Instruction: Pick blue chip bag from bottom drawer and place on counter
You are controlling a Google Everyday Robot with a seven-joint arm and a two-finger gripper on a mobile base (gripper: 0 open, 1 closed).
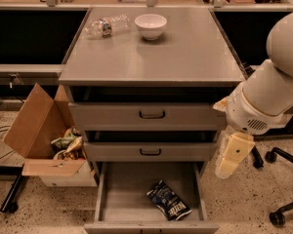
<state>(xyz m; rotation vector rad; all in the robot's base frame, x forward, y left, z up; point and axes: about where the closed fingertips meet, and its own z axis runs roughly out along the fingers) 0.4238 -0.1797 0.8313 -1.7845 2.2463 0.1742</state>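
Note:
The blue chip bag lies flat on the floor of the open bottom drawer, toward its front right. The grey counter tops the cabinet above two shallower drawers. My white arm comes in from the right, and the gripper, a pale yellow piece hanging down, is just right of the cabinet at the height of the middle drawer. It is above and to the right of the bag and touches nothing.
A white bowl and a clear plastic bottle lie at the back of the counter. An open cardboard box with crumpled wrappers stands on the floor left of the cabinet. Chair wheels are at the right.

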